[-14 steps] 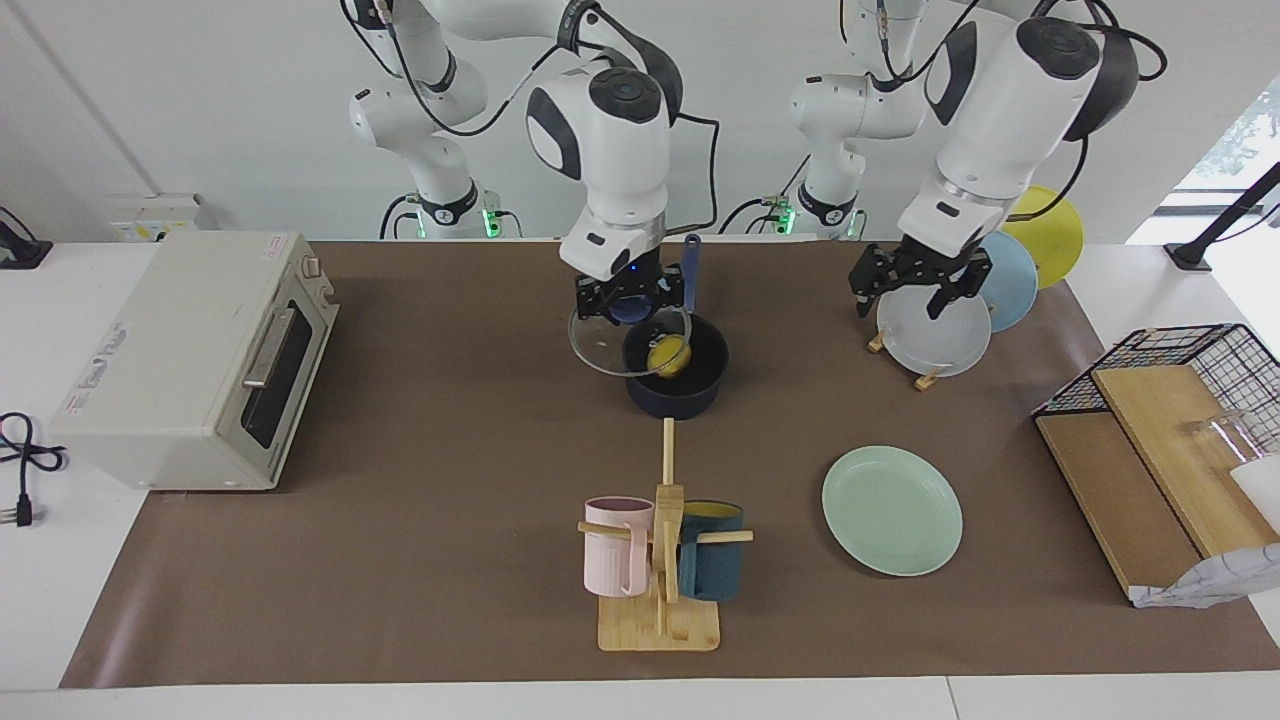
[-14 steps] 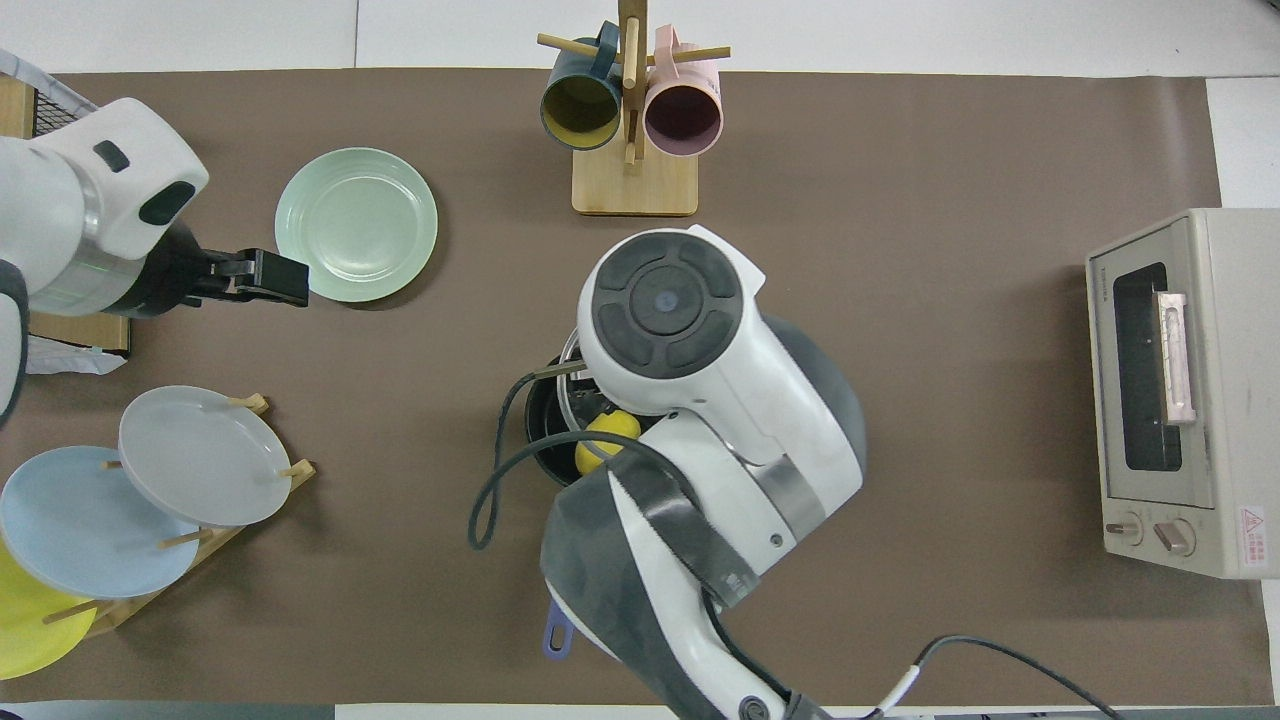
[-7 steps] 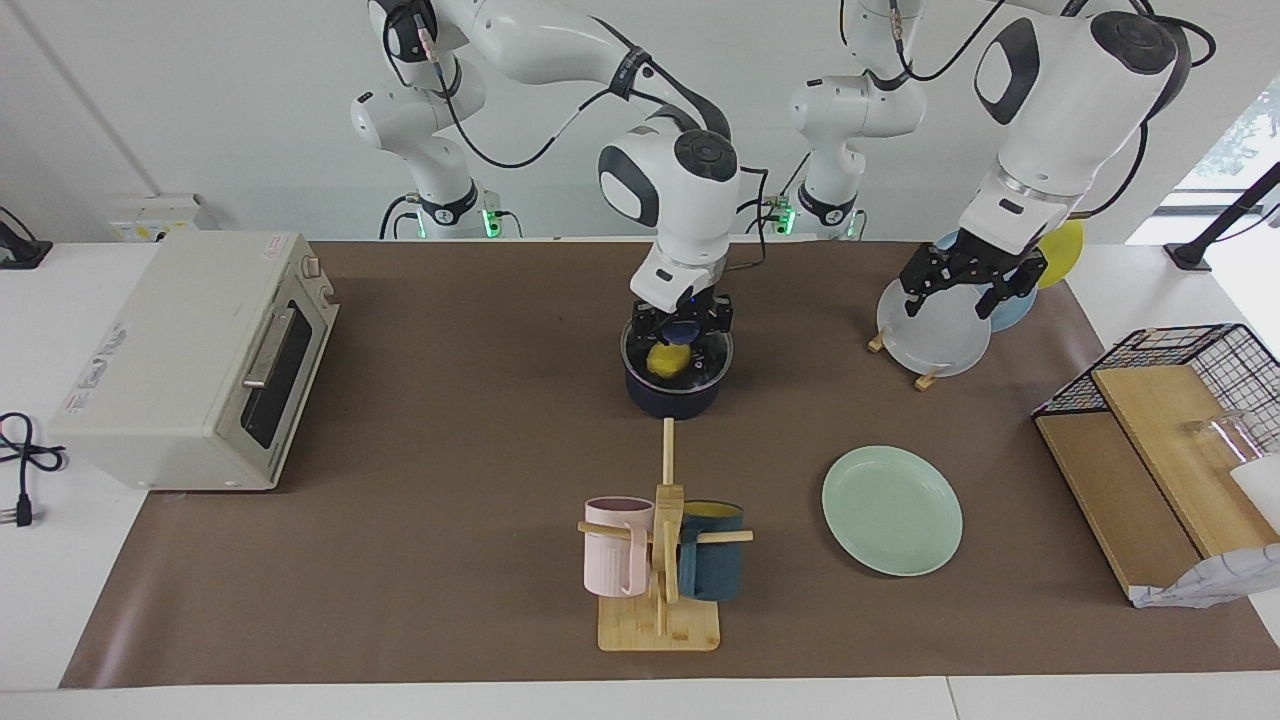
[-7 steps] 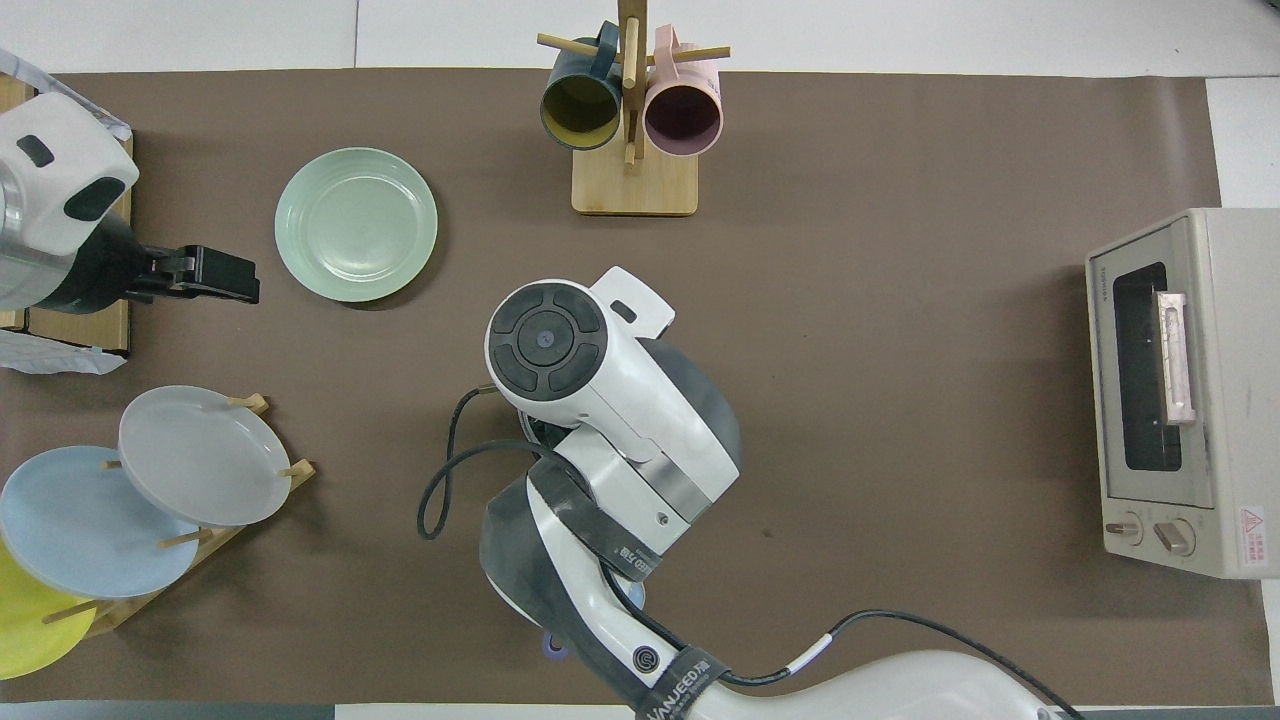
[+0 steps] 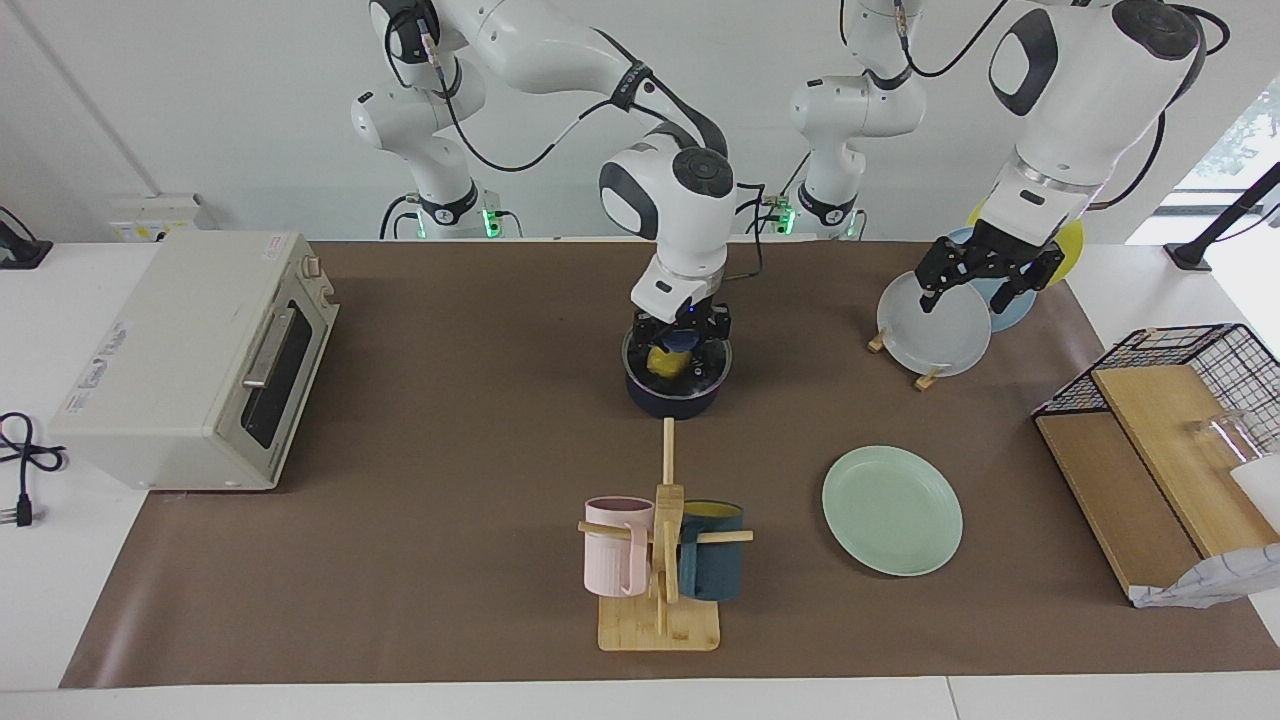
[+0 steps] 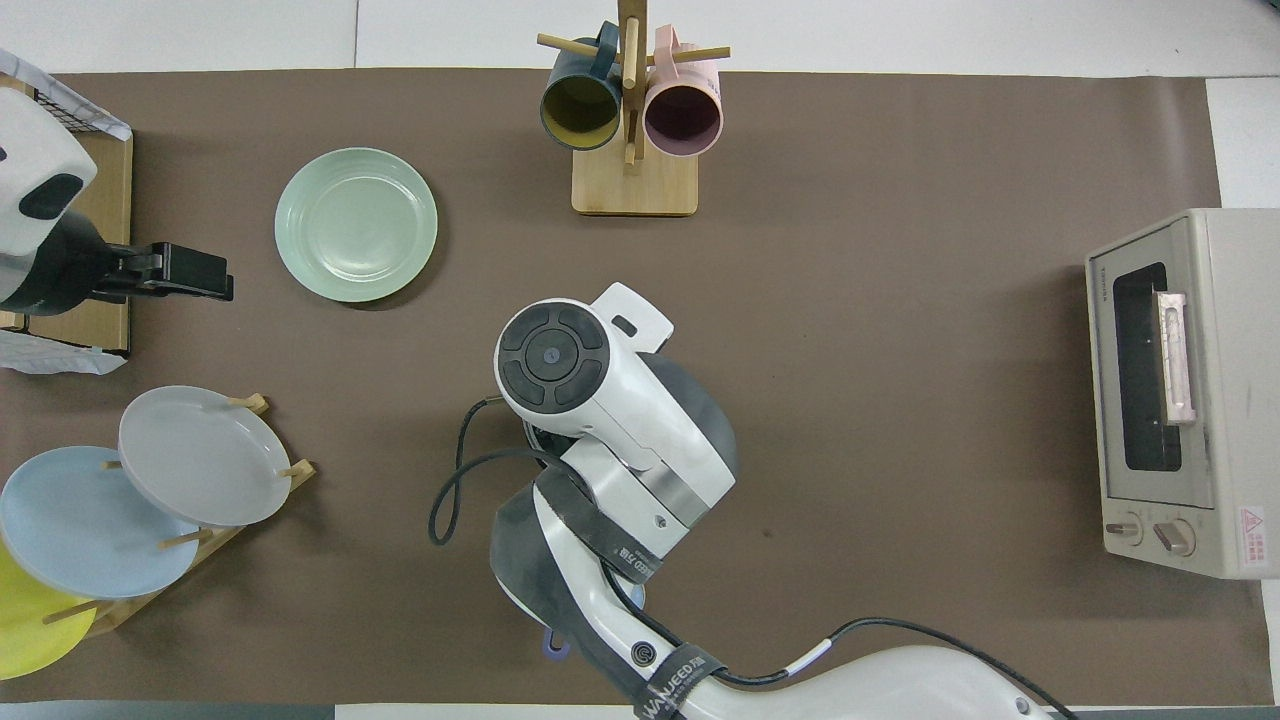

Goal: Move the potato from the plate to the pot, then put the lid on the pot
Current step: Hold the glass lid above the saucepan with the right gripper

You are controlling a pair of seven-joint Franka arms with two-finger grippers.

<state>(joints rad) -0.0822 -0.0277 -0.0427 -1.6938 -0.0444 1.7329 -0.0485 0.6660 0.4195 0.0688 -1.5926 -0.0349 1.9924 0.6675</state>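
Facing view, right tool (image 5: 680, 333) clamped on lid (image 5: 678, 362) knob

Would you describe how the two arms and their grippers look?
Both arms are glossy white with dark grey joint covers and loose black cables. The right gripper and left gripper are black two-finger units. A black band on the right arm carries white lettering; green lights glow at both bases.

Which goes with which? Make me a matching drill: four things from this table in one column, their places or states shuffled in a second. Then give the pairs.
Column one:
1. potato
2. lid
3. plate
4. left gripper

Column two:
A. open, raised, holding nothing
B. bare, on the table toward the left arm's end
C. inside the pot
D. on the pot, its knob in the shut right gripper

Pairs: 1-C, 2-D, 3-B, 4-A
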